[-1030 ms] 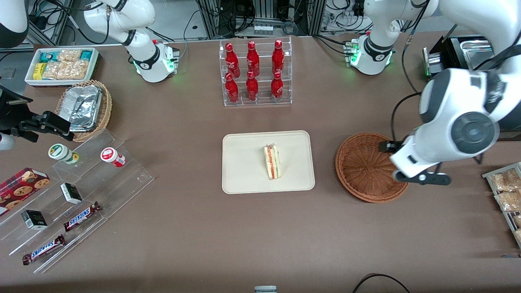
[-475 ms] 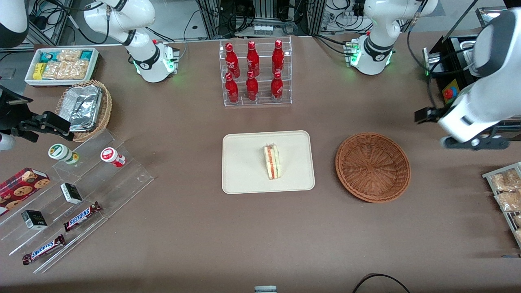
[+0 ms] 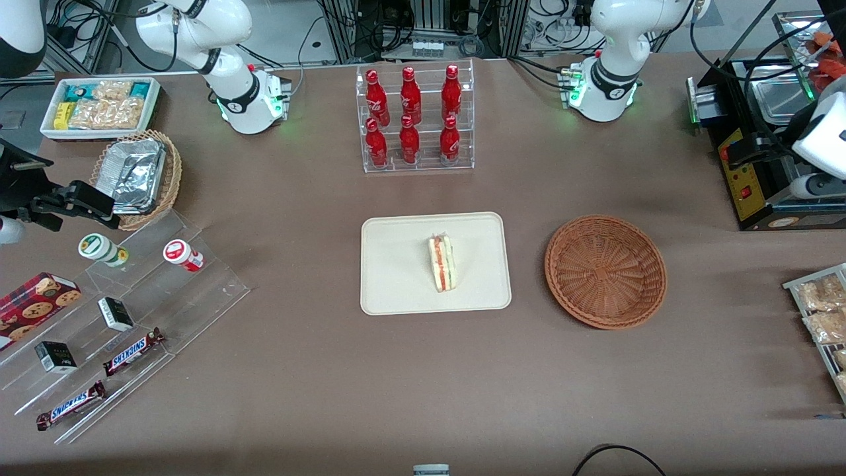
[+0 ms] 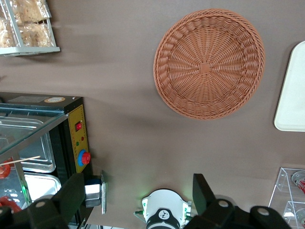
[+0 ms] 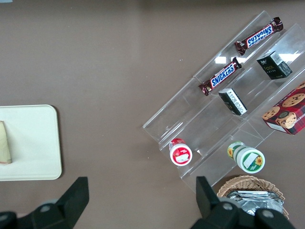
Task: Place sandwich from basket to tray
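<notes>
The sandwich (image 3: 441, 263) lies on the cream tray (image 3: 396, 264), cut edge with red, orange and green layers facing up; a corner of it shows in the right wrist view (image 5: 4, 143). The reddish-brown wicker basket (image 3: 605, 271) stands beside the tray, toward the working arm's end, with nothing in it (image 4: 209, 62). My left gripper (image 4: 138, 193) hangs high over the table at the working arm's end, by the black machine, farther from the front camera than the basket. It is open and holds nothing. One end of the tray (image 4: 293, 95) shows in the left wrist view.
A black machine with a red button (image 3: 760, 165) stands at the working arm's end. A rack of snack bags (image 3: 823, 317) is nearer the camera. A clear stand of red bottles (image 3: 413, 119) sits farther back than the tray. Acrylic steps with snacks (image 3: 132, 311) lie toward the parked arm's end.
The left arm has swung off the basket toward the working arm's end and away from the front camera. The sandwich, tray and basket have stayed put.
</notes>
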